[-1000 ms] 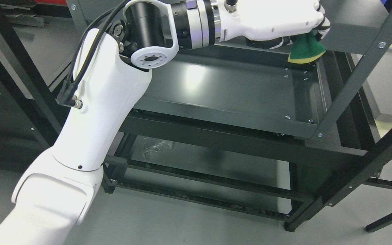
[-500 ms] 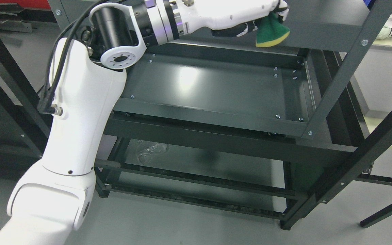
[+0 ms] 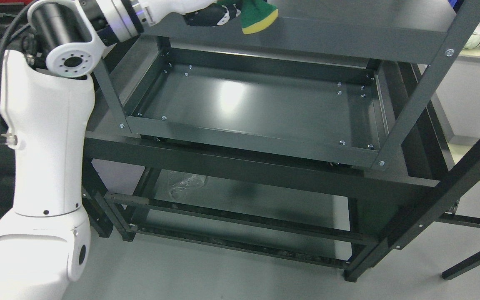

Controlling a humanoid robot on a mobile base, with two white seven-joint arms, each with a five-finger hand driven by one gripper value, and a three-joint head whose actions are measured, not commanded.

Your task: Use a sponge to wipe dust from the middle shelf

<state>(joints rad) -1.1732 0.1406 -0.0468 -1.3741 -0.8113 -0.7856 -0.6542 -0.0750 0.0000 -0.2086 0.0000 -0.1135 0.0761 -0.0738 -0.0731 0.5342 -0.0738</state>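
**Change.** Your left hand [image 3: 206, 10] has swung leftward and up since a second ago, when it was at the far right corner of the rack; it now sits at the top edge of the view. The sponge [image 3: 258, 16], green pad over yellow foam, went with it, fingers curled shut around its upper part.

**Meaning for the task.** The sponge now hangs in front of the top shelf's [image 3: 348, 35] front lip, clear of the middle shelf [image 3: 265, 108]. Judged from this, wiping contact is broken; you are either repositioning for another pass or withdrawing.

**Edges.** The middle shelf is a shallow tray with raised lips on all four sides and screw heads at the corners. Upright posts stand at the front left [image 3: 108, 93] and front right [image 3: 423, 87].

**Open room.** The gap between top shelf and tray is low; re-enter over the front lip, between the posts. The tray floor is bare and glossy.

**Right hand.** Not shown.
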